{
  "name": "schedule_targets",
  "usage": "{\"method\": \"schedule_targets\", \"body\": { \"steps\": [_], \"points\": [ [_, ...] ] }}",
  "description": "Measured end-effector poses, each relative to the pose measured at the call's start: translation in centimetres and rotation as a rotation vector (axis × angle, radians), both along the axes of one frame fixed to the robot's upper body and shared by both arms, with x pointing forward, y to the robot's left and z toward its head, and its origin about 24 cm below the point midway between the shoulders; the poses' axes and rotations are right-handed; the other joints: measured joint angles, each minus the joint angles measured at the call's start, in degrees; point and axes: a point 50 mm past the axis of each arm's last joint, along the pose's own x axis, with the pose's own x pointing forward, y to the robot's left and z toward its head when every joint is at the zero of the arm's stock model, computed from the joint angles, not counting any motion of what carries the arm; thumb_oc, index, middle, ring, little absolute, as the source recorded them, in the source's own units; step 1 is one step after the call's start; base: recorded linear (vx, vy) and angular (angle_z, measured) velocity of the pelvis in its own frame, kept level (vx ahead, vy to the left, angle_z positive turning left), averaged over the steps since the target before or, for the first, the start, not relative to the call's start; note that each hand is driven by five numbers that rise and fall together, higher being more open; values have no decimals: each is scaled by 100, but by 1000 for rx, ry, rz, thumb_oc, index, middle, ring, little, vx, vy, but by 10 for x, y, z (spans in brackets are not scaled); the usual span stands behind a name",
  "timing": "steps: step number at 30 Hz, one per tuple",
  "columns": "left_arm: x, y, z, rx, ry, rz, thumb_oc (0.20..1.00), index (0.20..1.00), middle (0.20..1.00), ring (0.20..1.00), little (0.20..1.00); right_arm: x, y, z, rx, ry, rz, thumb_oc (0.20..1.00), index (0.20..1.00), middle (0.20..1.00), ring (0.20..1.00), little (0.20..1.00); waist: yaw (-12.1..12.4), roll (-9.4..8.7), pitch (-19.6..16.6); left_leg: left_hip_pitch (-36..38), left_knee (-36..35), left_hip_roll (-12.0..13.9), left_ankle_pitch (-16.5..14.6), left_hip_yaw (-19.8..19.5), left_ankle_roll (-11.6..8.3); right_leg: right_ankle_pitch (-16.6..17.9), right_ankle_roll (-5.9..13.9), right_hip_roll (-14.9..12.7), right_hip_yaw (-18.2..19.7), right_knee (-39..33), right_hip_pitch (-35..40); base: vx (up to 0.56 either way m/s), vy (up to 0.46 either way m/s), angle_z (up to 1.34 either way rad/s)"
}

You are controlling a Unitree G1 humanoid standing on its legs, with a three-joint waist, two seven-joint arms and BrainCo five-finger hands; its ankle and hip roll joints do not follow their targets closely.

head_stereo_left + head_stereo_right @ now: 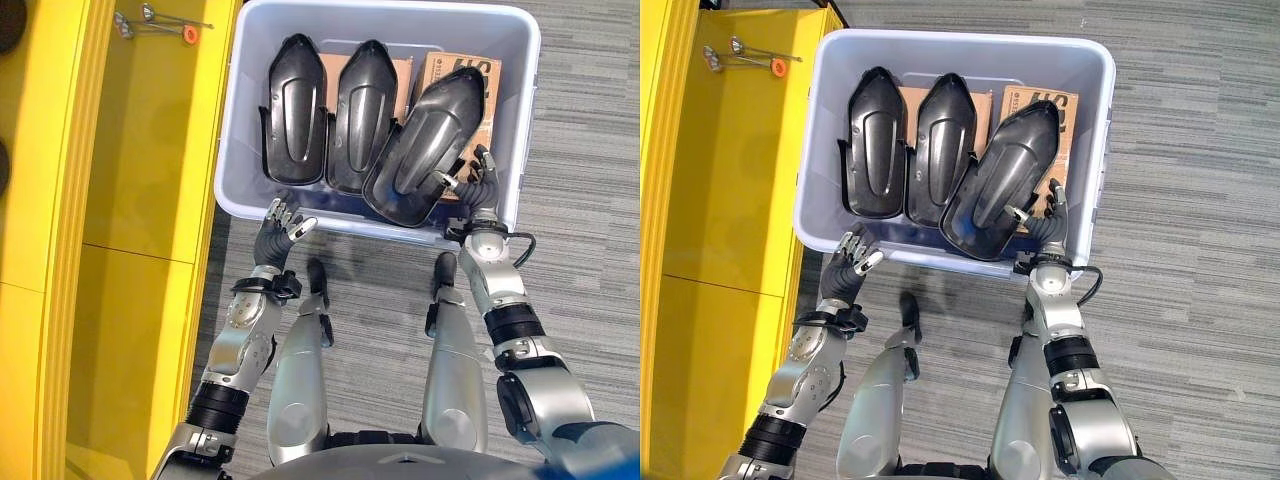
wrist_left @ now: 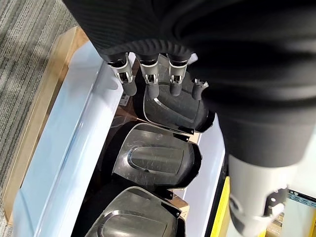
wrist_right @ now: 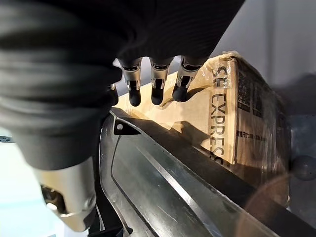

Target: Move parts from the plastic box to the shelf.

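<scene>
Black moulded plastic parts (image 1: 418, 150), three in the pale plastic box (image 1: 250, 100) | look stiff, light, glossy: grip rims | right robot hand (image 1: 478, 185) relaxed, uncurled beside nearest | left robot hand (image 1: 278, 228) loose at box wall | yellow shelf (image 1: 150, 140) left.

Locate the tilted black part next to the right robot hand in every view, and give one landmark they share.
Left eye view: tilted black part, rightmost in the plastic box.
Right eye view: rightmost again, beside the right robot hand.
Left wrist view: farthest shell, past the fingers.
Right wrist view: dark edge under the fingers.
Shared landmark: cardboard box.
</scene>
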Motion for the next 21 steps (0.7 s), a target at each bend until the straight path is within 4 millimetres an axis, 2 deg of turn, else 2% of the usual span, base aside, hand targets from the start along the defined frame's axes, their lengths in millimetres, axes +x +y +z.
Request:
{"method": "schedule_targets", "body": {
  "steps": [13, 21],
  "points": [
    [-1, 1, -1, 0, 5, 2, 1000, 1000, 1000, 1000, 1000, 16, -13, 6, 94, 15, -97, 1000, 1000, 1000, 1000, 1000, 7, 21, -23, -71, 59, -16, -9, -6, -13, -2, -2, -22, 10, 71, -85, 0, 0, 0],
    [-2, 1, -3, 0, 11, 2, 1000, 1000, 1000, 1000, 1000, 24, -18, 15, 101, 23, -112, 1000, 1000, 1000, 1000, 1000, 69, 115, -104, -266, 196, -32, -34, -58, -47, 8, -16, -46, 2, 93, -202, 3, 5, 2]
  ]
}}
